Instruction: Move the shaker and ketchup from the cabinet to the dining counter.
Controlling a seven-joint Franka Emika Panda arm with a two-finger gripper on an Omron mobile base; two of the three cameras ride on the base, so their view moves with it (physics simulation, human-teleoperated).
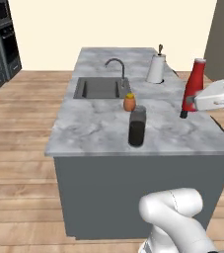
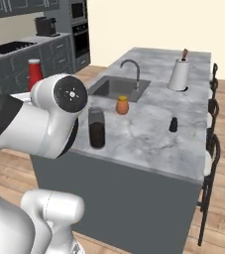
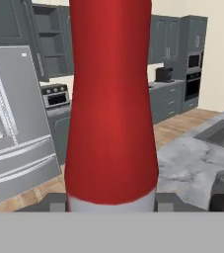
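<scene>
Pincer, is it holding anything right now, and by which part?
Yes: the pincer holds the ketchup upright, gripped low on its body near the base.

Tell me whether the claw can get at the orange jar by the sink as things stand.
Probably not yet: the claw is full, shut on the ketchup. The orange jar itself stands on the dining counter, a dark tumbler just in front.

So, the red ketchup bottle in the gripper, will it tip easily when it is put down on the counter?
Probably yes. The ketchup is tall and slim, though it seems to hang upright, cap highest, so it would stand on its base. Its smooth sides may also slip in the gripper.
</scene>
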